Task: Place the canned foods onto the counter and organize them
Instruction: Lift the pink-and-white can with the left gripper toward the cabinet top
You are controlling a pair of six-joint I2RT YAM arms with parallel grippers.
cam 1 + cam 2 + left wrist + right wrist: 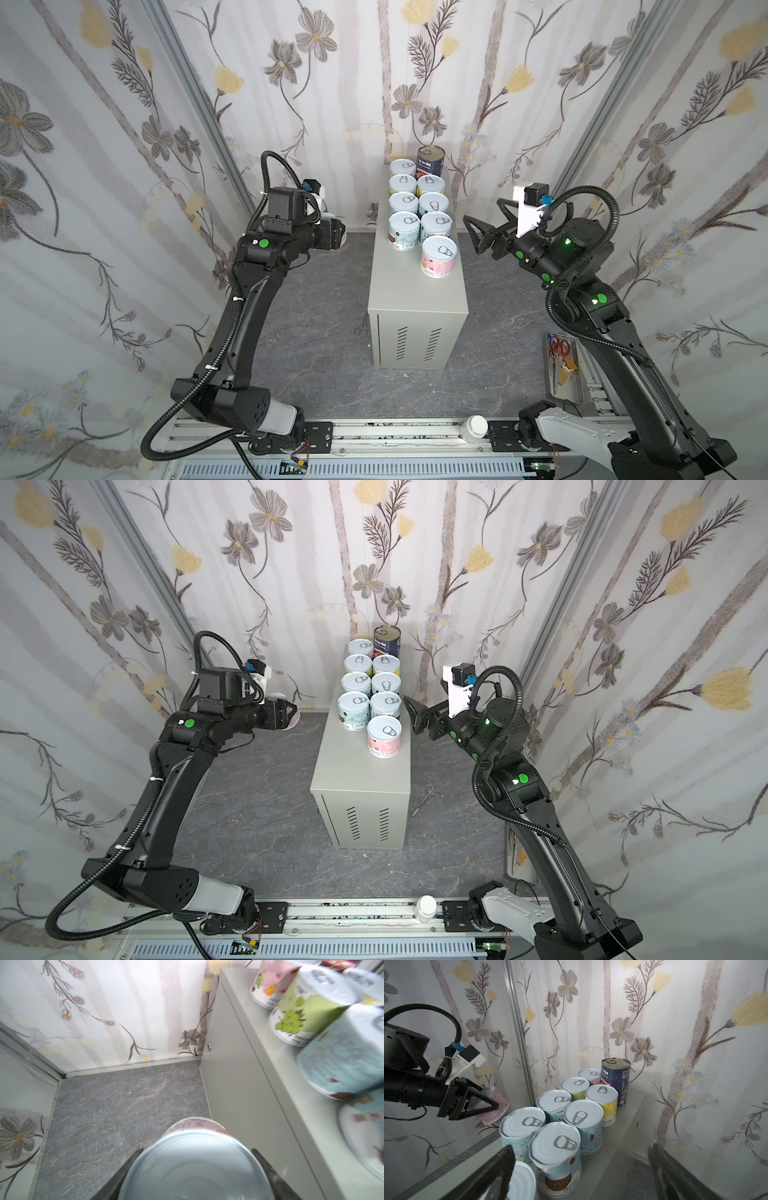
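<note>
**A:** How far along is the stocking?

**B:** Nearly done. Eight short cans stand on top of the counter, in two columns running from its back edge toward its front. The tall tomato can is at the counter's back corner, on the right arm's side.

**A:** And the tenth can?

**B:** It is in the left gripper. The jaws are clamped on a pink-labelled can, which lies on its side. It is off the counter's left flank, raised over the floor, and clear of the counter.

**A:** Where would it go?

**B:** My guess is the bare spot at the front of the counter's left column. That is just beside the front pink can, which stands alone in its row, so it would close the last pair.

**A:** What about the other arm?

**B:** The right gripper hangs off the counter's right flank, near that front pink can. Its jaws are spread wide with nothing between them.

**A:** Are there any cans on the floor around the counter?

**B:** None that I can see. As I judge it, one placement remains, and the can needs turning upright first because it is held sideways. The neighbours on the counter are packed close, so a careless set-down could nudge them.
</note>
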